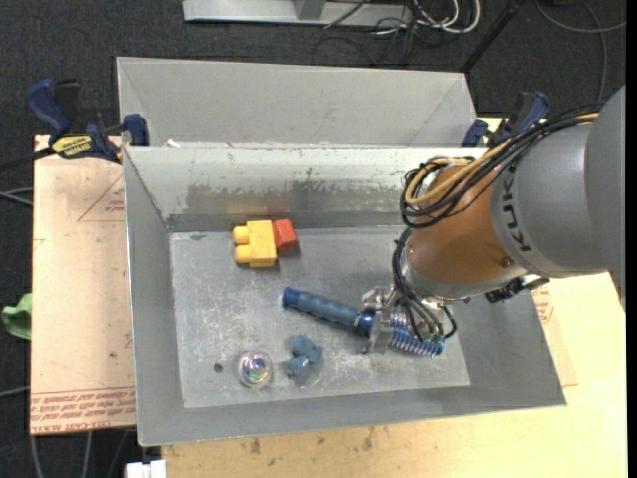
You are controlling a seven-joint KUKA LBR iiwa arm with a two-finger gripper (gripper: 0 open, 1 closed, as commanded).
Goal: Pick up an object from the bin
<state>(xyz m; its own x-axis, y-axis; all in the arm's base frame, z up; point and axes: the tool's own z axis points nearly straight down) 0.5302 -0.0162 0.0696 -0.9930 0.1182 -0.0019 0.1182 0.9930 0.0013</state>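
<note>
Low on bin (149,297) floor, right of centre: gripper (382,329) sits at the head end of a blue brush (323,308) lying flat. Open or clamped, cannot tell. Probably chosen because yellow block (257,244) and ball (254,368) lie well apart.

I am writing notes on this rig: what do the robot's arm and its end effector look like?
The arm is a thick silver-grey cylinder with dark lettering. A rounded orange-brown cover wraps the wrist, with black and yellow cables looped above it. The end effector is small and metallic.
</note>
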